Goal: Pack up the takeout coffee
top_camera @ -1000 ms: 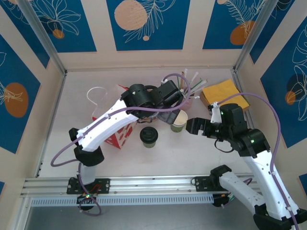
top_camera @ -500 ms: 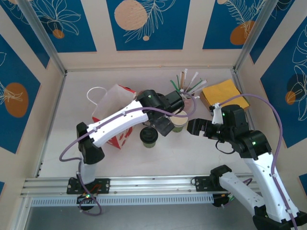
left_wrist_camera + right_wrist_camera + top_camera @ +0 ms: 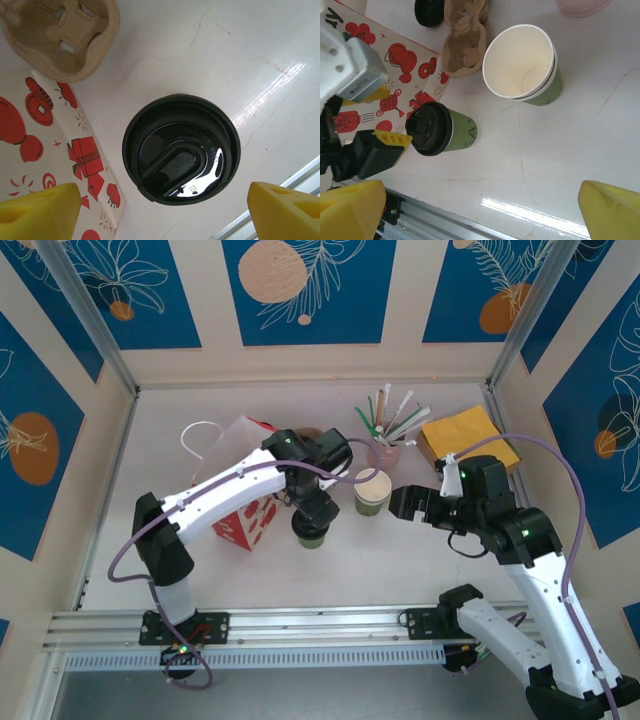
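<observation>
Two left fingers (image 3: 37, 210) stand wide apart, one at each side of the takeout coffee (image 3: 181, 147), not closed on it; right fingers (image 3: 612, 210) are wide open, holding nothing.

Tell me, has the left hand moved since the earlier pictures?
Yes. The left hand went left and nearer, from the lidless cup to above the takeout coffee.

a white paper bag (image 3: 228, 450) with red prints sits left of the middle of the pale table (image 3: 400, 560). just beside its far right edge lies a brown pulp cup carrier (image 3: 465, 35), a loose black lid (image 3: 429, 12) near it. to the right stands a lidless green cup (image 3: 373, 492), white inside. farther back are a pink cup (image 3: 388, 452) of straws and, at the far right, a yellow napkin stack (image 3: 468, 438).
</observation>
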Robot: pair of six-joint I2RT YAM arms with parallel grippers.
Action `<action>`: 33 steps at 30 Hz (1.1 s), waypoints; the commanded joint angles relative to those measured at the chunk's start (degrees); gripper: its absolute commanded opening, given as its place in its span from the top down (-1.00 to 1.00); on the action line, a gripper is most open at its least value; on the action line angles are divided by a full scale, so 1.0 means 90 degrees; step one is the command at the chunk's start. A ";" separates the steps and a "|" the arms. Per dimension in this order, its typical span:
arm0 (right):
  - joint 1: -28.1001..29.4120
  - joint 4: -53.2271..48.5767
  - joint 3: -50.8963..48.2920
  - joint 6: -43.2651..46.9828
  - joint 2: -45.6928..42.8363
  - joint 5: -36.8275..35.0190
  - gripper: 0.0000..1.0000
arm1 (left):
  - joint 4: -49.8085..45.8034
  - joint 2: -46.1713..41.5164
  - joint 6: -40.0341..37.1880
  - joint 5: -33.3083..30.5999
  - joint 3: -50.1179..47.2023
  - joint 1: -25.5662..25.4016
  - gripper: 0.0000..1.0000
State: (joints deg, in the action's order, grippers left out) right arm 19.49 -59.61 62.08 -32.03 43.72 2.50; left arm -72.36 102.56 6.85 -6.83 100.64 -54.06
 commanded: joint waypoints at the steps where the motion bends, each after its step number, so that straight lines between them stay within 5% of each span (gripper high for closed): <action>1: -0.0026 0.0058 0.0094 -0.0082 0.0058 0.0340 -0.98 | 0.0221 -0.0185 -0.0266 0.0364 -0.0201 0.0121 -0.68; 33: -0.0025 0.0197 0.0045 -0.0269 0.0183 0.0284 -0.98 | 0.0145 0.0440 -0.0696 0.1052 -0.0455 0.0286 -0.45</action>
State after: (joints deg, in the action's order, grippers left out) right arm 19.46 -57.89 62.11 -33.78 45.23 4.14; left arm -70.24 105.89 1.76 1.06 96.99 -52.12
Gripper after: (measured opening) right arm 0.989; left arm 0.724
